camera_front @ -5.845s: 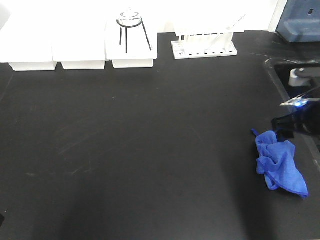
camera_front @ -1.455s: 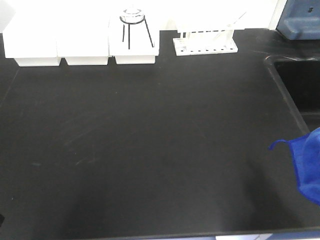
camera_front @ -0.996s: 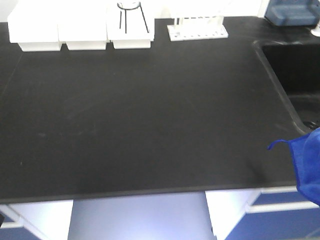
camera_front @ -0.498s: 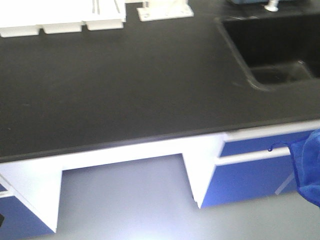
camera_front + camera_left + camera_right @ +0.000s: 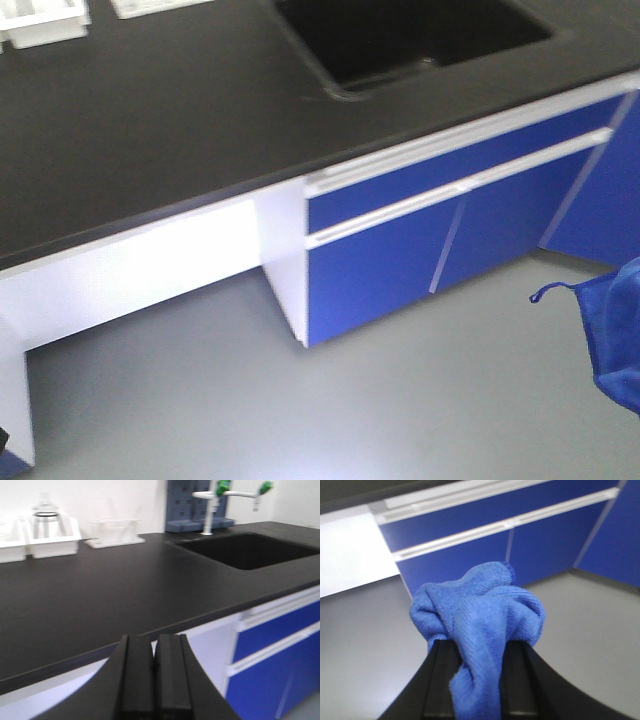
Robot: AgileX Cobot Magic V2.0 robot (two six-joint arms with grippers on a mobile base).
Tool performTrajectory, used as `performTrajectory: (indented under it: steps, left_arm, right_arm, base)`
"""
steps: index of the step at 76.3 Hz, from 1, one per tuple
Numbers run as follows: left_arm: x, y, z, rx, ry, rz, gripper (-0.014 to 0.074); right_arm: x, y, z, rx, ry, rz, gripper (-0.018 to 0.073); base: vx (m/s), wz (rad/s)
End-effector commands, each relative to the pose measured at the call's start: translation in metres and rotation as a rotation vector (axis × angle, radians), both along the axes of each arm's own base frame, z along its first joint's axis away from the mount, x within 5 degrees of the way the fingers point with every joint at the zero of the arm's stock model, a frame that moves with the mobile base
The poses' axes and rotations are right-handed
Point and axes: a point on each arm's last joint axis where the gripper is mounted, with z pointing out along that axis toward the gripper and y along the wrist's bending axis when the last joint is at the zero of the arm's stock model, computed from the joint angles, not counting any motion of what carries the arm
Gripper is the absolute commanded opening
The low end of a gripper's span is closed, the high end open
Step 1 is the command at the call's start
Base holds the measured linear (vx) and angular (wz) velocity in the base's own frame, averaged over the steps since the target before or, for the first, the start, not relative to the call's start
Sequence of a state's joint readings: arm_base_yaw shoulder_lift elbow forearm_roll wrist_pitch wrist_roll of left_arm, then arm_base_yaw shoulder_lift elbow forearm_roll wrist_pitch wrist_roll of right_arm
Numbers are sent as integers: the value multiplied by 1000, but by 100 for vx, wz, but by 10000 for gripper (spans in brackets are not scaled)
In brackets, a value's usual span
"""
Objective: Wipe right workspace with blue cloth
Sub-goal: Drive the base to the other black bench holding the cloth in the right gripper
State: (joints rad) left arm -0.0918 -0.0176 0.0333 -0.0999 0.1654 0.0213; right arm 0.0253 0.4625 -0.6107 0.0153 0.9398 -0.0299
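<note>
The blue cloth (image 5: 480, 620) is bunched between the fingers of my right gripper (image 5: 477, 652), which is shut on it and holds it above the grey floor in front of blue cabinet doors. In the front view the cloth (image 5: 612, 335) hangs at the right edge, off the counter; the right gripper itself is out of that frame. My left gripper (image 5: 152, 650) is shut and empty, its fingers pressed together, just in front of the black countertop's (image 5: 100, 590) front edge.
A black sink (image 5: 410, 35) is set in the countertop (image 5: 150, 120), with a tap (image 5: 210, 505) behind it. White trays (image 5: 45, 535) and a rack (image 5: 114, 531) stand at the counter's back. Blue drawers and doors (image 5: 450, 230) sit below, with a knee gap at left.
The view has swung away from the counter: the countertop slid up and left, the cabinets and floor came into view. The cloth stays at the right edge, held off the counter.
</note>
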Motion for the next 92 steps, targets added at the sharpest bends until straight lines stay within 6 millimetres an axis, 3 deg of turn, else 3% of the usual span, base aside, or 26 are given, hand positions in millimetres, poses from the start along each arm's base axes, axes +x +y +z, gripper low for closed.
performTrajectory:
  steps: [1,52,92]
  left_arm:
    - [-1,1,17,-14,-125,9,-6]
    - [-1,1,17,-14,-125,9,-6]
    - [-1,1,17,-14,-125,9,-6]
  right_arm:
    - [4,0,13,-10,-84,4,-4]
    - [4,0,12,-10,-77,4,-4]
    - [4,0,12,-10,-77,4,-4]
  base:
    - [-26,-64]
    - [-21,-82]
    - [-15,-60]
